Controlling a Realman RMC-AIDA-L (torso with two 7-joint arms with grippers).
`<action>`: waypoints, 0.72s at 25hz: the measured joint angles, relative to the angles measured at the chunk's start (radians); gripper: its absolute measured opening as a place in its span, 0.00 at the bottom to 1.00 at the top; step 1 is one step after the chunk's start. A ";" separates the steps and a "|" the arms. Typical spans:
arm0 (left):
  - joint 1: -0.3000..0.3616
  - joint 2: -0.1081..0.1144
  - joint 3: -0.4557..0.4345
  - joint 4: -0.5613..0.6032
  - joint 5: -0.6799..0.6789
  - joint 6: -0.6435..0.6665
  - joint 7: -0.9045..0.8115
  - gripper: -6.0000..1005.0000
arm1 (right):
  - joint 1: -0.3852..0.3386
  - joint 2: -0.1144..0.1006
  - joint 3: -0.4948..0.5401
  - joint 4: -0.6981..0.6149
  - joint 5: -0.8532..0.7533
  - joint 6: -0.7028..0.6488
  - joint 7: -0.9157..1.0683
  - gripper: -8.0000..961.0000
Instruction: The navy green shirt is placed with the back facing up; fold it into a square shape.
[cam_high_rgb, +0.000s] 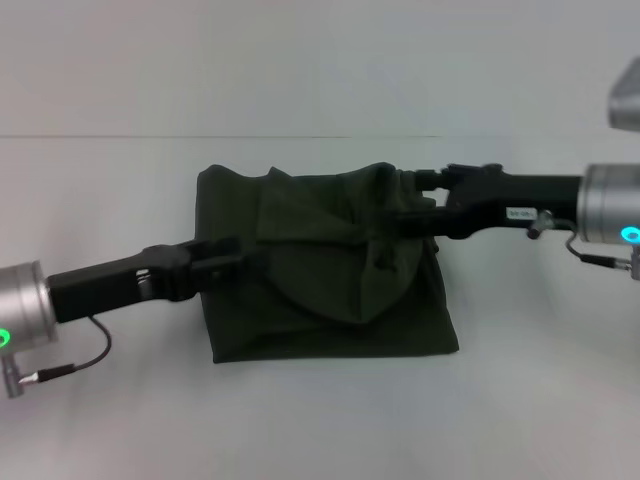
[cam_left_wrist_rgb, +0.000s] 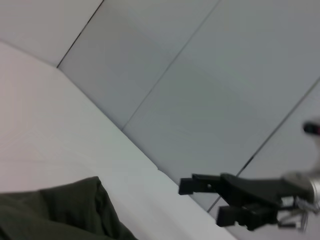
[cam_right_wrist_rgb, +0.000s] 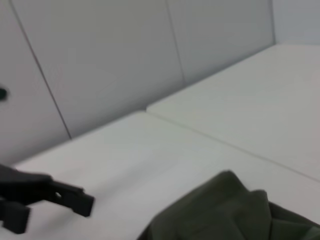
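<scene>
While the navy green shirt (cam_high_rgb: 330, 265) lies bunched in the middle of the white table (cam_high_rgb: 320, 420), both arms reach in over it from opposite sides. Its lower part sits flat as a rough rectangle, and a loose flap of fabric is folded over the upper part, hanging in a rounded point toward the shirt's center with creases running across it. On the shirt's left edge, the left gripper (cam_high_rgb: 232, 252) comes in low and nearly level, its black fingers meeting the fabric about halfway up that side; they are spread, not pinching cloth, though the dark fingers merge with the dark fabric. At the shirt's upper right corner, the right gripper (cam_high_rgb: 425, 195) is held a little higher, its fingers open at the raised edge of the folded flap, which is lifted and gathered there. From the left wrist view, a corner of the shirt (cam_left_wrist_rgb: 65, 212) shows on the table with the right gripper (cam_left_wrist_rgb: 220, 197) beyond it against the pale wall panels. From the right wrist view, another peak of the shirt (cam_right_wrist_rgb: 225, 210) rises from the table, and the left gripper (cam_right_wrist_rgb: 45, 197) appears farther off.
</scene>
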 joint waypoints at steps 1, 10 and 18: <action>0.016 -0.001 -0.002 0.010 0.000 0.010 0.044 0.90 | 0.010 0.000 -0.031 -0.035 -0.032 0.015 0.044 0.98; 0.107 -0.004 0.003 0.044 0.002 0.068 0.303 0.90 | 0.104 0.007 -0.330 -0.277 -0.345 0.123 0.469 0.98; 0.132 -0.002 -0.001 0.038 0.002 0.115 0.383 0.90 | 0.230 0.018 -0.438 -0.255 -0.585 0.142 0.783 0.98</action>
